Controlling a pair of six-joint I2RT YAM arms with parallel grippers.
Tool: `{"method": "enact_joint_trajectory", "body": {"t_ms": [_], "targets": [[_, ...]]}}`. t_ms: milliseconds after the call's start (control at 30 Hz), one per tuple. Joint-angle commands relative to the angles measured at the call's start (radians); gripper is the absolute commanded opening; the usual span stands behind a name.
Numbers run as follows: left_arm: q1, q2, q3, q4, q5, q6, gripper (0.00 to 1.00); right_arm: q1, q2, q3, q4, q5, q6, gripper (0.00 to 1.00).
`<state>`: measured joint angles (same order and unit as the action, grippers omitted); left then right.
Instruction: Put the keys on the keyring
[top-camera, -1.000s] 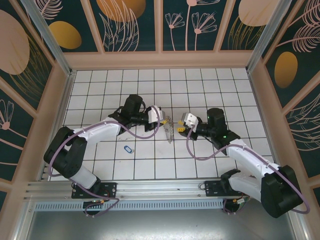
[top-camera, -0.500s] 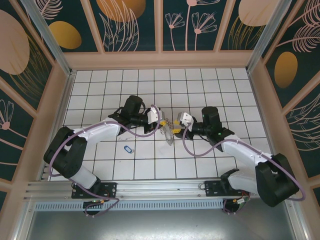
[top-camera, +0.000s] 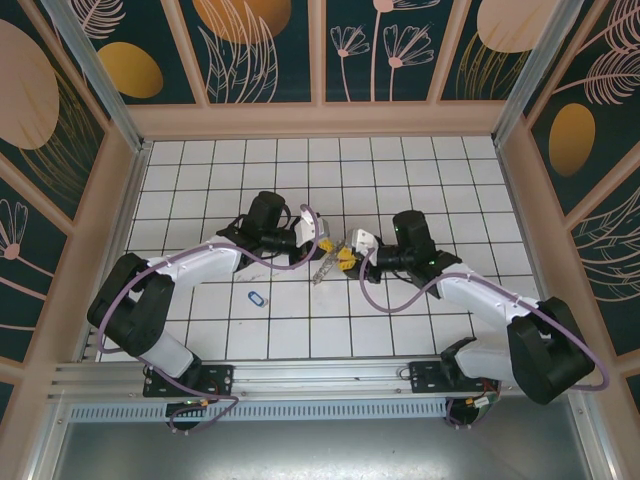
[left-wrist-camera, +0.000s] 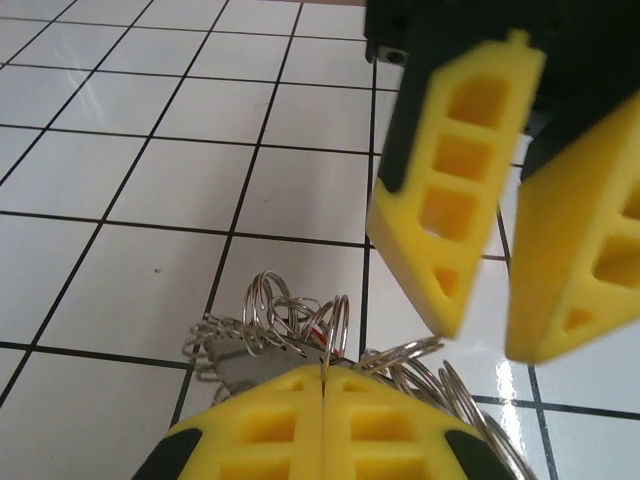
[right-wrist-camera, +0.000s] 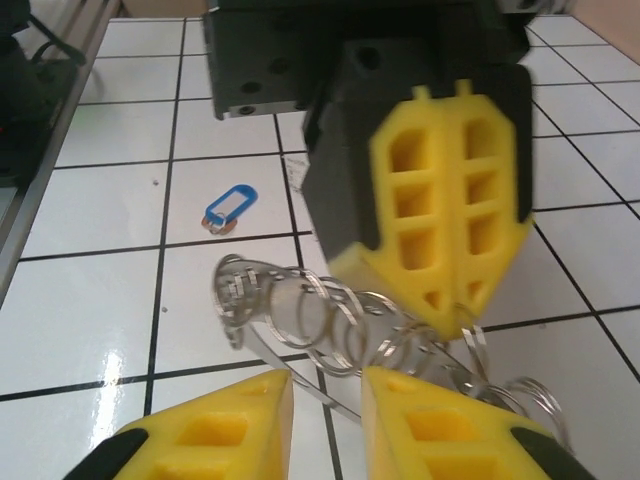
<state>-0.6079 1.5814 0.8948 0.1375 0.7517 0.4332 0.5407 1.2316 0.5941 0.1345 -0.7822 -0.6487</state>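
- Your left gripper (top-camera: 326, 246) was clamped shut on the keyring (top-camera: 322, 268). Its yellow fingers (left-wrist-camera: 270, 430) were pressed flat together over a cluster of thin wire loops, near the middle of the white-tiled tabletop (top-camera: 400, 180).
- Your right gripper (top-camera: 346, 258) faced it almost tip to tip, just beside it, with its jaws standing a little apart. A thin metal strip of the keyring ran through that gap, and the right wrist view did not settle whether either finger touched it.
- From above, the keyring slanted away from the left gripper's tips toward the near edge of the tabletop.
- A blue oval key tag (top-camera: 257, 298) lay flat on the tabletop, apart from both grippers, on your left arm's side.
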Motion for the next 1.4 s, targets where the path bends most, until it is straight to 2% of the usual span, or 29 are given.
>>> {"method": "enact_joint_trajectory", "body": {"t_ms": [0, 200, 367, 467, 533, 700, 833, 1100, 1200, 1367], "targets": [[-0.002, 0.008, 0.017, 0.052, 0.037, -0.064, 0.00, 0.036, -0.001, 0.016, -0.048, -0.002, -0.037, 0.25], [0.000, 0.014, 0.030, 0.014, 0.051, -0.056, 0.00, 0.053, -0.027, 0.005, -0.085, 0.010, -0.037, 0.28], [0.000, 0.013, 0.024, -0.006, 0.061, -0.021, 0.00, 0.013, -0.136, -0.019, -0.076, 0.029, -0.016, 0.27], [0.000, 0.005, 0.021, -0.016, 0.049, -0.002, 0.00, -0.043, -0.177, -0.038, -0.018, 0.113, 0.023, 0.25], [-0.001, 0.002, 0.024, -0.026, 0.049, 0.004, 0.00, -0.041, -0.181, -0.040, 0.017, 0.215, 0.034, 0.26], [-0.001, -0.005, 0.020, -0.036, 0.060, 0.014, 0.00, -0.041, -0.131, -0.007, 0.030, 0.309, 0.014, 0.25], [-0.001, -0.003, 0.021, -0.044, 0.085, 0.023, 0.00, -0.041, -0.069, 0.025, 0.026, 0.304, -0.053, 0.23], [0.000, 0.005, 0.033, -0.078, 0.098, 0.046, 0.00, -0.042, 0.014, 0.086, -0.016, 0.168, -0.153, 0.24], [0.000, 0.011, 0.044, -0.078, 0.100, 0.032, 0.00, -0.039, 0.040, 0.133, -0.114, 0.106, -0.193, 0.26], [-0.001, 0.017, 0.048, -0.067, 0.099, 0.015, 0.00, -0.029, 0.056, 0.144, -0.173, 0.097, -0.218, 0.27]]}}
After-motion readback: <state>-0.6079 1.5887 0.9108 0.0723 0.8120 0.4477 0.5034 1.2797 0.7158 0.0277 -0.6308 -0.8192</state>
